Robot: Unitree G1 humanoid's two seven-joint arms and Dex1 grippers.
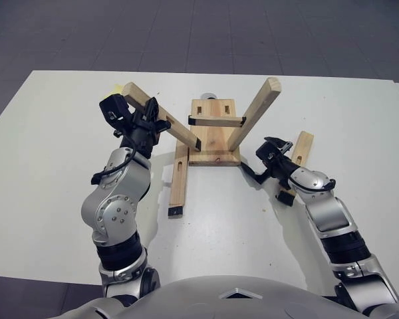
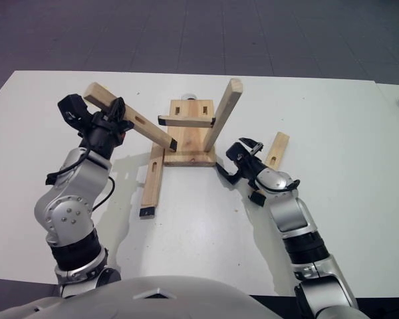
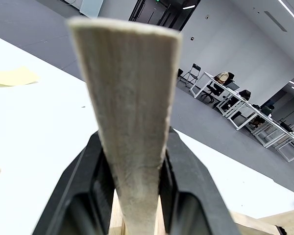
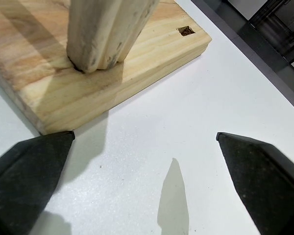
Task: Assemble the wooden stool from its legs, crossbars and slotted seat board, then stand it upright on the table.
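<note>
The slotted seat board (image 1: pixel 213 147) lies flat mid-table. One leg (image 1: pixel 256 109) stands tilted in its right side, with a crossbar (image 1: pixel 216 121) running left from it. My left gripper (image 1: pixel 149 117) is shut on a second leg (image 1: pixel 176 126), holding it slanted above the table, its black-tipped end at the board's left edge. In the left wrist view, the fingers (image 3: pixel 88 186) clamp that leg (image 3: pixel 130 98). My right gripper (image 1: pixel 271 158) stands open just right of the board's front corner (image 4: pixel 54 112), with nothing between its fingertips. A third leg (image 1: pixel 179 178) lies left of the board and a fourth piece (image 1: pixel 300 151) lies by my right gripper.
A yellow note (image 1: pixel 118 88) lies at the back left of the white table (image 1: pixel 53 153). A small grey round object (image 1: pixel 208 95) sits behind the board. Bare tabletop stretches to the left, right and front.
</note>
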